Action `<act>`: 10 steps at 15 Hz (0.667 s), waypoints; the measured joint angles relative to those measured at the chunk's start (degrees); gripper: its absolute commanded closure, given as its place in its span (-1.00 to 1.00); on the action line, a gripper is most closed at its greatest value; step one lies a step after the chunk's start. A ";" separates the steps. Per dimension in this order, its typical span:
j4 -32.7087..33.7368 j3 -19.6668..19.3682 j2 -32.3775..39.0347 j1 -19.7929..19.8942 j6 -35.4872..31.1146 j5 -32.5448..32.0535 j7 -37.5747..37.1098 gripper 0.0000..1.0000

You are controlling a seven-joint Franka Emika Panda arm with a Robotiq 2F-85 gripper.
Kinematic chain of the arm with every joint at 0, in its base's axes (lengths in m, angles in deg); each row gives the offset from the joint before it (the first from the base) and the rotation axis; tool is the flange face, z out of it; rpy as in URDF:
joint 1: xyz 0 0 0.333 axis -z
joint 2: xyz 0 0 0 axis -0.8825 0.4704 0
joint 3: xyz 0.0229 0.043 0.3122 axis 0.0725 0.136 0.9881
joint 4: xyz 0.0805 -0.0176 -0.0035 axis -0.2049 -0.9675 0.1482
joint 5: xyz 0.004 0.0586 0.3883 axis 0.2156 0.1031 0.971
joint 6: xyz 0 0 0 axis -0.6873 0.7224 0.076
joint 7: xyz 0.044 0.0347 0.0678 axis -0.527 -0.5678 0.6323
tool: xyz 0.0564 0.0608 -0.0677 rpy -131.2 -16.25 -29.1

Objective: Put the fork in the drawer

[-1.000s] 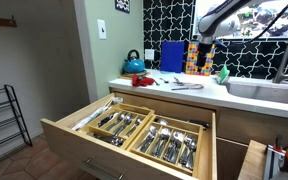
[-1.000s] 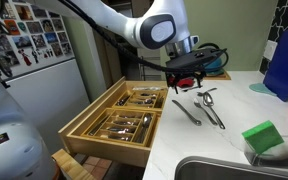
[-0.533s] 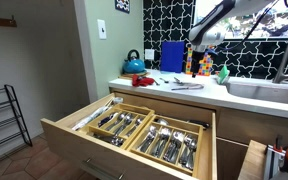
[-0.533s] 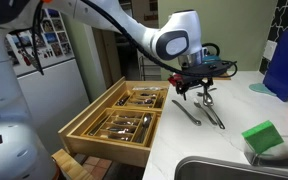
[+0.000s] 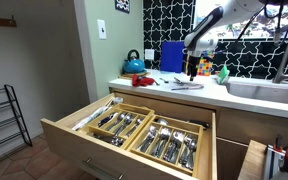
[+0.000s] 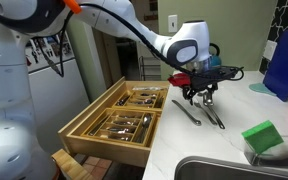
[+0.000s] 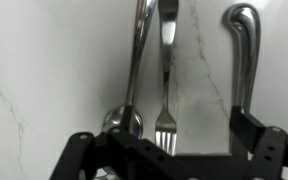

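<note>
The fork (image 7: 167,60) lies on the white counter, tines toward the camera, beside a spoon (image 7: 133,70) and apart from a third silver handle (image 7: 242,50). My gripper (image 7: 164,140) is open, its two black fingers (image 7: 249,128) straddling the fork just above the counter. In both exterior views the gripper (image 5: 192,68) (image 6: 199,92) hangs over the loose cutlery (image 5: 184,85) (image 6: 212,108). The light-wood drawer (image 5: 59,132) (image 6: 76,128) stands pulled open below the counter, its divider trays full of silver cutlery.
A blue kettle (image 5: 134,63), a blue board (image 5: 172,55) and a multicoloured checkered board (image 5: 212,68) stand at the back of the counter. A sink (image 5: 266,90) lies to one side, with a green sponge (image 6: 262,137) at its rim.
The arm has moved along the counter away from the sink side and come down over the loose cutlery. The gripper stays open; the cutlery has not moved.
</note>
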 measured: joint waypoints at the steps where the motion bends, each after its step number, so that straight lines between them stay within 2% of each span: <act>1: 0.71 0.60 0.78 0.58 0.01 0.00 0.61 -0.45; 4: 2.48 2.12 2.86 1.85 0.04 0.00 1.89 -0.05; 6: 3.48 2.89 4.05 2.44 0.05 0.00 2.27 -0.09; 7: 3.90 3.25 4.59 2.72 0.07 0.00 2.48 0.00; 8: 4.24 3.56 5.03 2.96 0.14 0.00 2.66 -0.03; 9: 4.61 3.80 5.43 3.17 0.25 0.00 2.97 0.06; 10: 4.99 4.02 5.82 3.38 0.48 0.00 3.28 0.06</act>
